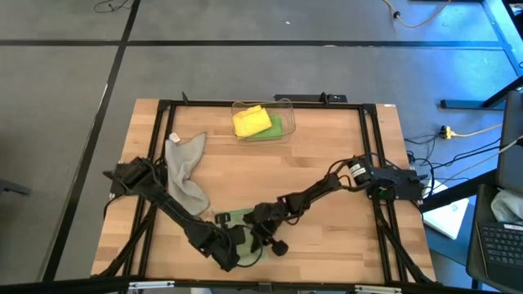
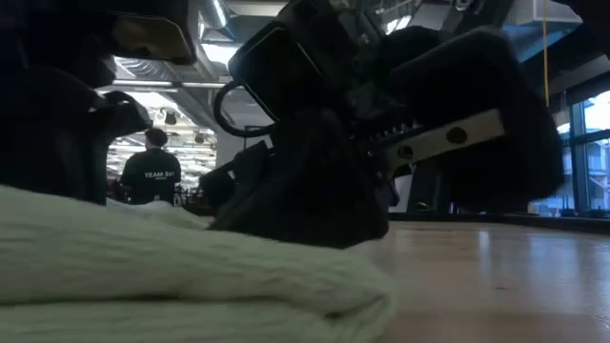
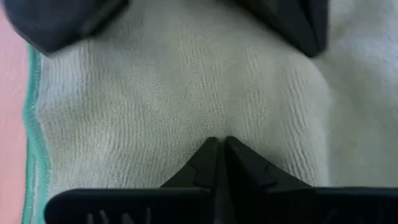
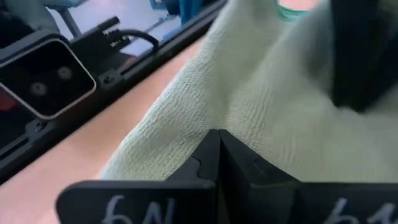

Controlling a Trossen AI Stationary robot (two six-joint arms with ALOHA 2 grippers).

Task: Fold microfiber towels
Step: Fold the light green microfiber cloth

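- The pale sage green towel [image 1: 237,219] lies near the table's six o'clock edge, mostly covered by both grippers; its weave is fine and ribbed, with a teal stitched hem [image 3: 29,124] along one side.
- From the low view it shows as a soft stack of folded layers [image 2: 181,276] with a rounded fold edge; its long axis cannot be told.
- The left gripper [image 3: 217,149] presses down on this towel, its fingers closed together tip to tip.
- The right gripper [image 4: 217,140] rests on the same towel, fingers likewise closed together; neither visibly pinches cloth.
- The grey towel [image 1: 185,171] lies crumpled toward nine o'clock, its long axis running from about eleven to five o'clock, partly under the left arm.
- The yellow towel [image 1: 250,120] sits folded on the bright green towel [image 1: 273,129] inside a clear plastic bin [image 1: 288,104] at twelve o'clock.
- The wooden table [image 1: 327,237] is bare toward three o'clock.
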